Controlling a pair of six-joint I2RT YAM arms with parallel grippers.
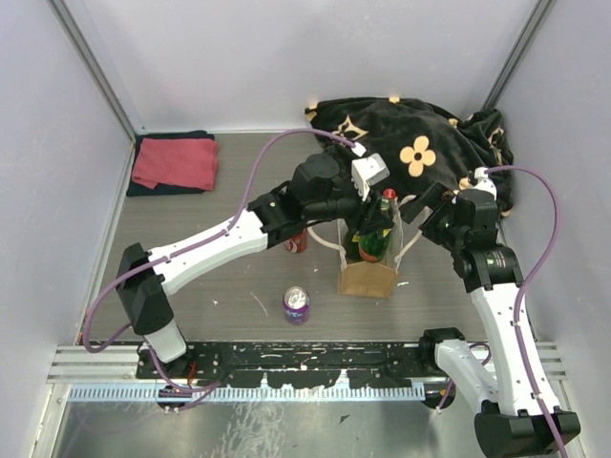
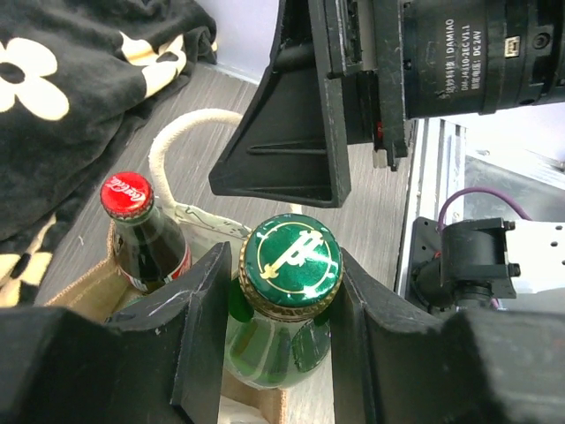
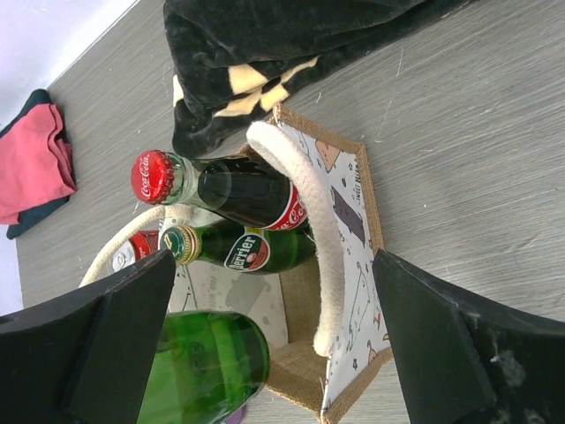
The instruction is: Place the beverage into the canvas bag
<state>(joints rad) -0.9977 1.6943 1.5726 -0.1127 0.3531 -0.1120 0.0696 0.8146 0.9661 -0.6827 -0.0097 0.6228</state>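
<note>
Grey wood-grain tabletop (image 1: pixel 220 286), and it's all happening over the canvas bag (image 1: pixel 368 279)! The risk looks like a knock: a Coca-Cola bottle (image 2: pixel 146 238) stands just beside one finger (tight quarters), and a bump or slanted release could tip the soft bag. The left gripper (image 2: pixel 282 258) has its fingers (image 2: pixel 199 327) closed snug on the green bottle (image 2: pixel 265 353) at the cap, with the bottle's body below them in the bag mouth. The right gripper (image 3: pixel 274 256) gapes wide and grips nothing, with a rope handle (image 3: pixel 300 212) lying between its fingers.

White-and-black left arm (image 1: pixel 220 239) stretched forward, left end effector (image 2: pixel 284 265) clamped on green glass bottle (image 2: pixel 265 353) at its neck, right end effector (image 3: pixel 274 265) spread wide.
</note>
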